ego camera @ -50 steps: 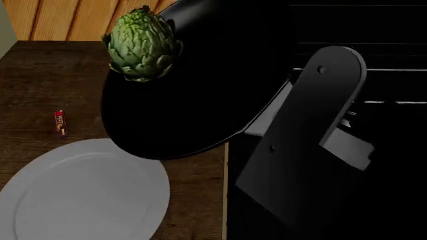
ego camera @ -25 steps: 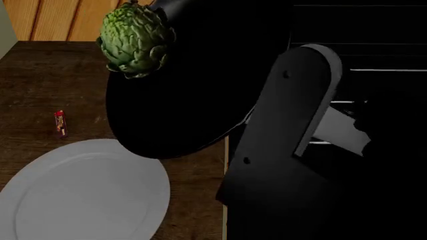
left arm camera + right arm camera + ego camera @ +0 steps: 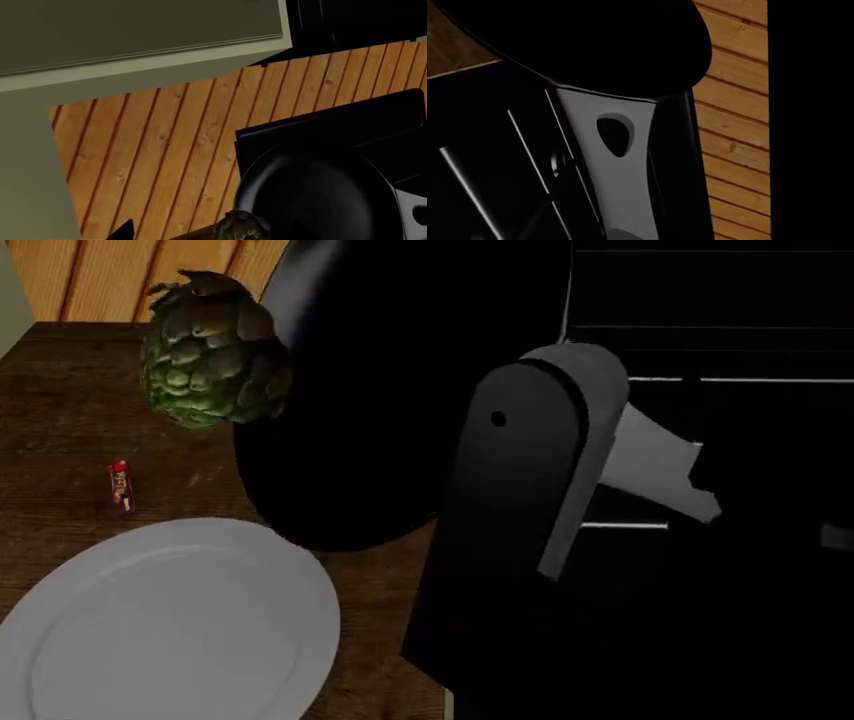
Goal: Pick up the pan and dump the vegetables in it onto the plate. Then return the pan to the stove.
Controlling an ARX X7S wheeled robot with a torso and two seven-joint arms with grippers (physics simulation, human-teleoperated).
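The black pan hangs steeply tilted over the wooden counter, its low rim just above the far right edge of the white plate. The green artichoke is at the pan's left rim, mostly outside it, above the counter beyond the plate. My right gripper is shut on the pan's grey handle; in the head view my right forearm hides it, and only part of the handle shows. From the left wrist I see the pan's inside and the artichoke. One left fingertip shows, far off centre, holding nothing.
The black stove with its silver-edged grates fills the right side. A small red object lies on the wooden counter beyond the plate. A wooden plank wall stands behind, with a pale cabinet above it.
The pan has tipped much more steeply toward the left. The artichoke has slid left to the rim and turned over. My right forearm has swung left with the pan.
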